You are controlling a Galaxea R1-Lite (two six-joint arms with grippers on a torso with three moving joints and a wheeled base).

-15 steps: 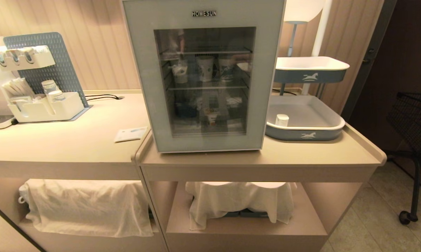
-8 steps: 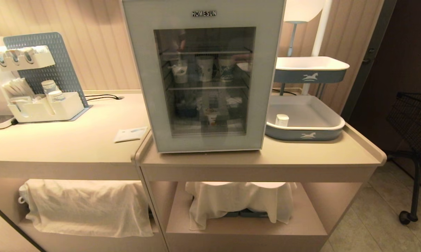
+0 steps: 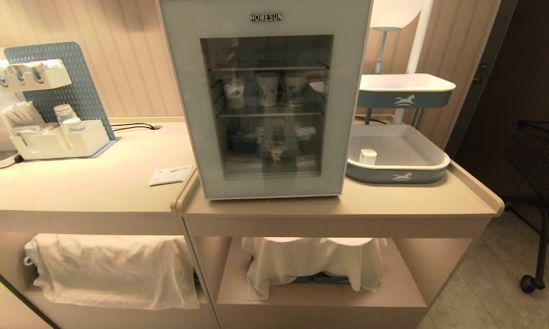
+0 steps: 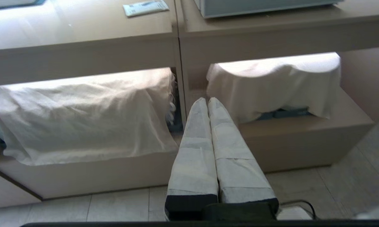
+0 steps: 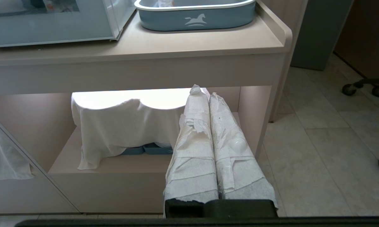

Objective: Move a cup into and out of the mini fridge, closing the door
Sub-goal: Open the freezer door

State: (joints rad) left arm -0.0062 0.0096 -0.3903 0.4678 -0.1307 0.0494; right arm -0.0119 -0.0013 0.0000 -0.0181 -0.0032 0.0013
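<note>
The mini fridge (image 3: 265,100) stands on the counter with its glass-windowed door (image 3: 183,91) closed. Through the glass, a tiny white cup (image 3: 277,153) with an orange label sits on the lower shelf. A similar small lidded cup (image 3: 367,156) stands in the grey-blue tray (image 3: 395,176) to the right of the fridge. Neither gripper appears in the head view. My left gripper (image 4: 207,100) is shut and empty, low in front of the counter's lower shelves. My right gripper (image 5: 202,91) is also shut and empty, below the counter edge under the tray (image 5: 195,20).
Taller paper cups (image 3: 267,89) stand on the fridge's upper shelf. A white organiser (image 3: 57,141) and a packet (image 3: 170,175) lie on the left counter. White cloths (image 3: 311,260) cover things on the shelves below. A tiered cart (image 3: 404,89) and a wheeled wire basket (image 3: 539,155) stand at the right.
</note>
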